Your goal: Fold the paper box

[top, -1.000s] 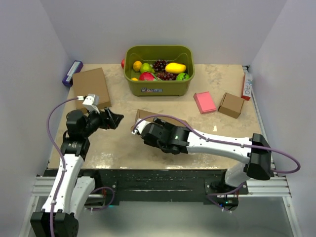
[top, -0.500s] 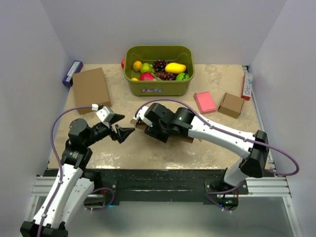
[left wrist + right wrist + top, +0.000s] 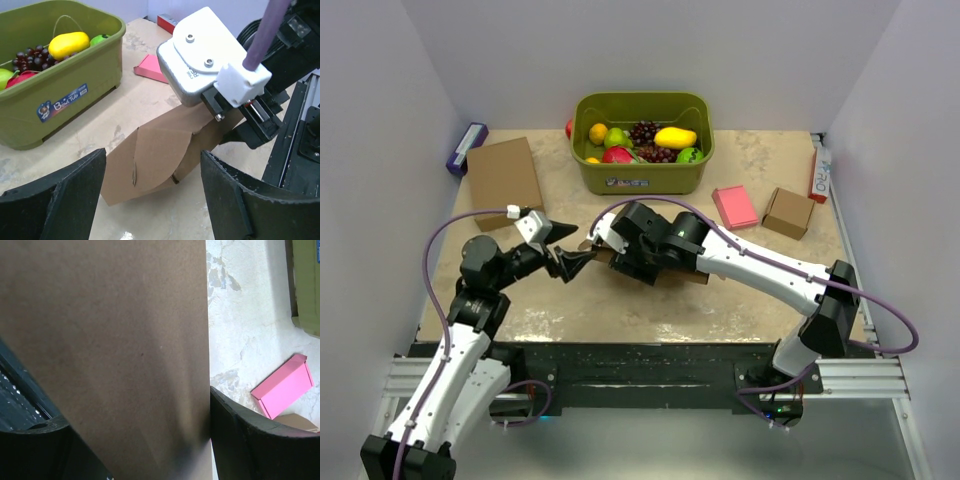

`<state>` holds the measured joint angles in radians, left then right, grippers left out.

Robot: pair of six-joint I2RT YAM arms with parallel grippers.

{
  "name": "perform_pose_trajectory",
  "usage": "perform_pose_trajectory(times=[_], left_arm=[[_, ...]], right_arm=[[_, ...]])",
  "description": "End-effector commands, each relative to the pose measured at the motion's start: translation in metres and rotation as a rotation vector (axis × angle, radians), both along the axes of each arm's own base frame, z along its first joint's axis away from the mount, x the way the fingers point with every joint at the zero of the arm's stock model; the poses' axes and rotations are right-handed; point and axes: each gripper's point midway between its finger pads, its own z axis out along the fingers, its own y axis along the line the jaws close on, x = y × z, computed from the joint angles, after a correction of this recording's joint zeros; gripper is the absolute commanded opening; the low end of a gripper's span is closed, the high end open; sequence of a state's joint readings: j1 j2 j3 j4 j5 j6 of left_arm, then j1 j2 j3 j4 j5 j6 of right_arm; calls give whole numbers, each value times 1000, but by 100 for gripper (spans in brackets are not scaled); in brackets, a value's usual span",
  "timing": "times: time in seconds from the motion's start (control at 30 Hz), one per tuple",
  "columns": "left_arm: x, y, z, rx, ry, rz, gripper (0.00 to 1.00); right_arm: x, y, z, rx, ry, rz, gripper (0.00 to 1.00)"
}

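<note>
The paper box (image 3: pixel 703 276) is a brown cardboard piece over the middle of the table, mostly hidden under my right arm. The left wrist view shows it (image 3: pixel 160 142) partly folded, with a curved flap and its near corner well above the table. My right gripper (image 3: pixel 623 250) is shut on it; in the right wrist view the cardboard (image 3: pixel 125 340) fills the space between the fingers (image 3: pixel 250 440). My left gripper (image 3: pixel 572 262) is open and empty at the box's left end, with the corner in front of its gap (image 3: pixel 152 167).
A green bin (image 3: pixel 640 180) of fruit stands at the back centre. A flat brown cardboard rectangle (image 3: pixel 504 178) and a purple item (image 3: pixel 466 148) lie back left. A pink box (image 3: pixel 734 207), a small cardboard cube (image 3: pixel 788 212) and a red-white pack (image 3: pixel 818 170) lie at right.
My right gripper has stayed nearly in place, still holding the box. My left gripper has swung right to the box's left end.
</note>
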<state>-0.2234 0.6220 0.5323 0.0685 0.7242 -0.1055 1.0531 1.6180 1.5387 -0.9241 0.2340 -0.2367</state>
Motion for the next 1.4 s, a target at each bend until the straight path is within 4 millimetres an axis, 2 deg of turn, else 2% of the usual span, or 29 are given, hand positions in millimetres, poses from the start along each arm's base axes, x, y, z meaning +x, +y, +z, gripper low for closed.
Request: perform_pose_trajectory(times=[0.0,0.17,0.27,0.37,0.47,0.57,0.6,0.63,0.7,0.8,0.93,1.17,1.2,1.37], left_arm=[[10,-4,10,-15,-24,6,76],[13,-1,-2,0,1,36,71],[16,0,2,-3,-6,50,66],[19,-1,-7,12,24,49,61],[23,-5,-14,9,66,35,51],[26,-3,-16,14,78,63,37],[27,-1,-18,17,85,78,27],[31,3,-17,19,82,110,23],[34,7,-21,28,97,139,14],[37,10,-23,36,102,165,8],[41,13,-27,44,118,189,2],[48,15,-20,18,131,226,1],[49,15,-19,15,134,230,1],[57,16,-5,-3,138,251,1]], right_arm=[[-10,7,-11,19,73,31,52],[-9,11,-17,22,77,40,52],[-8,15,-19,27,79,45,52],[-7,19,-22,39,81,54,52],[-7,21,-26,37,83,60,52],[-2,22,-28,32,68,41,54],[-1,23,-27,38,63,31,55],[4,23,-25,43,40,11,57],[8,25,-21,66,23,-18,63],[10,31,-16,116,16,-46,77],[16,31,-5,170,-21,-116,91],[17,13,33,304,-69,-295,99],[17,6,47,336,-92,-324,99],[11,-27,76,417,-128,-490,99]])
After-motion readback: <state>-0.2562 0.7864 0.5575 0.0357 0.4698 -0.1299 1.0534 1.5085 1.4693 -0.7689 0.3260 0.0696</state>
